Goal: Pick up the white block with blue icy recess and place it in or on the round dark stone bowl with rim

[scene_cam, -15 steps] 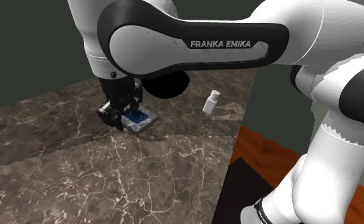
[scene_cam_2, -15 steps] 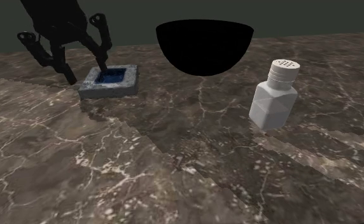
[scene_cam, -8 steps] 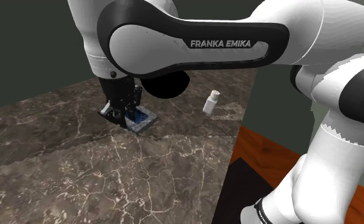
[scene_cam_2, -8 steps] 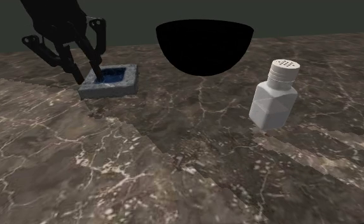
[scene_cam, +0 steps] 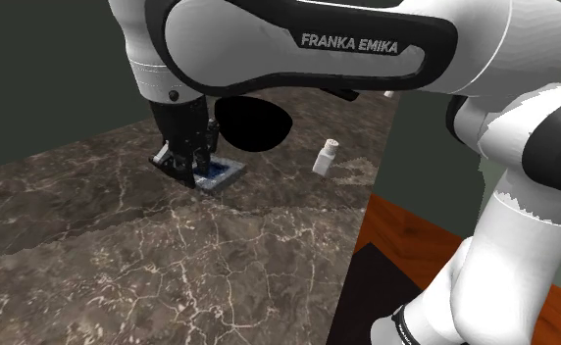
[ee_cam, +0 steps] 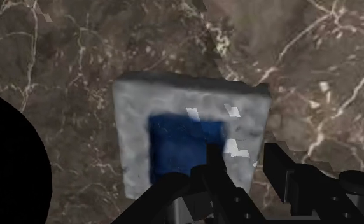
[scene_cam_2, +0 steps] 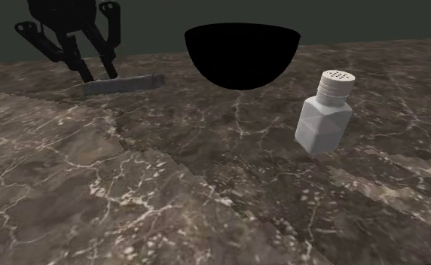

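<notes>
End effector [scene_cam_2: 99, 73] with block [scene_cam_2: 125, 83] over marble [scene_cam_2: 206, 188]

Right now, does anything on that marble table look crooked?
Yes: the grey block looks slanted in the second exterior view. The gripper pinches just one wall, one finger inside its blue recess.
</notes>
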### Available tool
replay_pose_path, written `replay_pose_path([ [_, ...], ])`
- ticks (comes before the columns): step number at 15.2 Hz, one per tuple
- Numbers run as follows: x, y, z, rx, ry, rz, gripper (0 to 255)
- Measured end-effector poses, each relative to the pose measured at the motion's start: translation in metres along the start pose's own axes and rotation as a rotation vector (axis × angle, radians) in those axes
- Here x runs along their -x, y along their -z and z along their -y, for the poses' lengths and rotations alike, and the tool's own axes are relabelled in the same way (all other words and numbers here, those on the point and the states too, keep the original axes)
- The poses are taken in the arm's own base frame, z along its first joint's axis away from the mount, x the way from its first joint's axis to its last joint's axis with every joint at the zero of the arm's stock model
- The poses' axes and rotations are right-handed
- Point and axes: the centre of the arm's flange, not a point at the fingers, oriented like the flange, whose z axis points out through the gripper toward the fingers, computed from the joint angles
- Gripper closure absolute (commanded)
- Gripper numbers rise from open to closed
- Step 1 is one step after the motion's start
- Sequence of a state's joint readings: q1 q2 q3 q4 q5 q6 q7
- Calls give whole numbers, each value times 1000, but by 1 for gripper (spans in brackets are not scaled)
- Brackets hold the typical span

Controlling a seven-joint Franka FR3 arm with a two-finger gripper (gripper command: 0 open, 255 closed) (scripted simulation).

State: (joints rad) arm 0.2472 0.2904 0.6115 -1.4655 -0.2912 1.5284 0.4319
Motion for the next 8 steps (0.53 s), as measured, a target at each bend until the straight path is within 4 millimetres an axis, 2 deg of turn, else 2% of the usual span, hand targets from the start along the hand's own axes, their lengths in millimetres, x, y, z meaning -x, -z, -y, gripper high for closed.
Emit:
replay_pose_path([
  [8,5,40,-9,0,0,0,255],
])
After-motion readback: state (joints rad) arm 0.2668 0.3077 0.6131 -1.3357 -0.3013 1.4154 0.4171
